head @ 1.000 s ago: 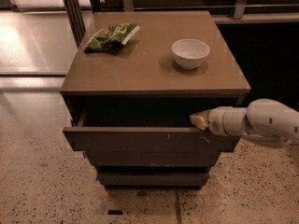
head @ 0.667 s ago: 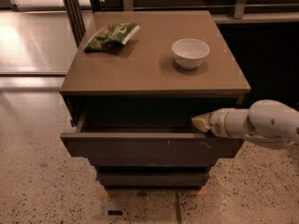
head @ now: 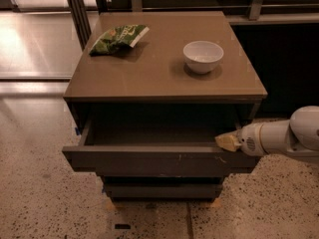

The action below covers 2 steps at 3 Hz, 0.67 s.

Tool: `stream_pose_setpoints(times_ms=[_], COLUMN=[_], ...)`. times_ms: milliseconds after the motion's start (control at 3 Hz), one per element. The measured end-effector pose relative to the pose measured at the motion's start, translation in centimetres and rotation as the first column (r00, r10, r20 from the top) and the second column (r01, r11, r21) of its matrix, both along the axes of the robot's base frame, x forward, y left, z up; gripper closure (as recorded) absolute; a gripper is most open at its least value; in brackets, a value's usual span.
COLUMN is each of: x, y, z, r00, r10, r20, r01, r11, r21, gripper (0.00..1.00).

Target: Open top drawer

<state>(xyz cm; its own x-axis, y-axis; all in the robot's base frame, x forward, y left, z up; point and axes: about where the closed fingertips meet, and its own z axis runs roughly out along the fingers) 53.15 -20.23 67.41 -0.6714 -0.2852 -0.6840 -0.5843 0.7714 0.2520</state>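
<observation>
The dark grey-brown, handleless top drawer (head: 159,159) sits directly below the white ceramic bowl (head: 203,56). It stands partly out of the brown square cabinet, showing a shallow grey interior. Small white scratch marks (head: 219,159) dot its flat front below the bowl. The yellowish-tipped pincer (head: 228,142) of the white robot arm (head: 279,137) is below and slightly right of the bowl, at the top edge of the drawer front's right end. I cannot tell how wide it is set, nor whether it is holding the edge. Left of the bowl on the glossy tabletop (head: 159,78) lies a crumpled green snack bag (head: 118,38), its print unreadable.
</observation>
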Motion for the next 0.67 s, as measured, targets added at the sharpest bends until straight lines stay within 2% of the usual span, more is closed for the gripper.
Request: stream_pose_setpoints(times_ms=[667], x=[-3.9], y=[-1.2], z=[1.9], r00=[0.9971], r10=[0.002], r20=[-0.077], r01=[0.003], r11=[0.998], r21=[0.063], gripper=[1.0])
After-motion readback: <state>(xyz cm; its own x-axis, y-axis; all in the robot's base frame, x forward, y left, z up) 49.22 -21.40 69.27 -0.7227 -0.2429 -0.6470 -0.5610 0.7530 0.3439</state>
